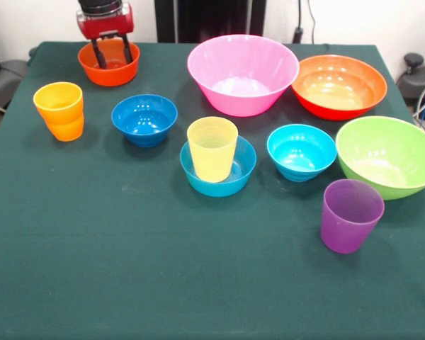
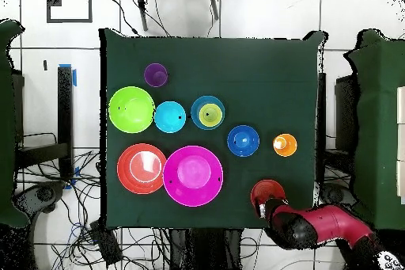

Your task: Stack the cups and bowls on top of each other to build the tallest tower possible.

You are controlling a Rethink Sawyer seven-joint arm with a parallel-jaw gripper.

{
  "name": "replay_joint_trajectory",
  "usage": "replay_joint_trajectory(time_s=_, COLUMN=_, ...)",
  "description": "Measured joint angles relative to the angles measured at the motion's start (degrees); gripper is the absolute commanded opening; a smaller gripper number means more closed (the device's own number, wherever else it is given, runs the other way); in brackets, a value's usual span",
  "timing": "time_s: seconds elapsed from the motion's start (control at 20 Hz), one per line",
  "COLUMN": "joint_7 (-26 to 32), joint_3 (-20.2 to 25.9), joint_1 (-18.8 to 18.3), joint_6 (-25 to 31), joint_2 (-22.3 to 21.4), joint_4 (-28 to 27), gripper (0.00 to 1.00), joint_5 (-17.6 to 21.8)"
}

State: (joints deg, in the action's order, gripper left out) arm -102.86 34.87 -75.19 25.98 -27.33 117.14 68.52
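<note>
Two dark jaws stand open inside the round glossy orange-red small bowl [image 1: 109,63], gripping nothing.

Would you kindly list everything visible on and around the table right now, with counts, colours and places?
Cups: 3. Orange cup near the table's left edge in the front view; yellow cup upright inside the mid-blue bowl; purple cup nearest the camera, at right.
Small bowls: 4. Orange-red small bowl far left, under the hand; dark blue bowl; mid-blue bowl at centre; cyan bowl.
Large bowls: 3. Pink bowl and orange-red large bowl along the far side; lime green bowl at right.
Table: 1, dark green cloth.
Cables: many, on the floor around the table.
Arm: 1, red and black.
Hand: 1, open, fingers reaching into the orange-red small bowl.
</note>
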Motion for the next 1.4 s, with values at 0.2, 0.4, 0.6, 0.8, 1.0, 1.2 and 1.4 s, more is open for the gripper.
replay_joint_trajectory(time_s=0.2, joint_7=0.0, joint_3=0.4, joint_1=-0.1, joint_6=0.0, joint_2=-0.9, joint_4=0.0, gripper=1.00, joint_5=-1.4)
replay_joint_trajectory(time_s=0.4, joint_7=0.0, joint_3=0.8, joint_1=-0.1, joint_6=0.0, joint_2=-2.7, joint_4=0.2, gripper=1.00, joint_5=-3.0)
replay_joint_trajectory(time_s=0.6, joint_7=0.0, joint_3=1.3, joint_1=-0.1, joint_6=0.0, joint_2=-4.5, joint_4=0.7, gripper=1.00, joint_5=-4.0)
replay_joint_trajectory(time_s=0.8, joint_7=0.0, joint_3=1.6, joint_1=-0.2, joint_6=0.0, joint_2=-5.9, joint_4=1.1, gripper=1.00, joint_5=-4.7)
replay_joint_trajectory(time_s=1.0, joint_7=0.0, joint_3=2.3, joint_1=-0.3, joint_6=0.0, joint_2=-7.2, joint_4=1.5, gripper=0.00, joint_5=-5.6)
replay_joint_trajectory(time_s=1.2, joint_7=0.0, joint_3=2.5, joint_1=-0.3, joint_6=0.0, joint_2=-7.3, joint_4=1.5, gripper=0.00, joint_5=-6.0)
replay_joint_trajectory(time_s=1.4, joint_7=0.0, joint_3=2.6, joint_1=-0.3, joint_6=0.0, joint_2=-7.3, joint_4=1.5, gripper=0.00, joint_5=-6.0)
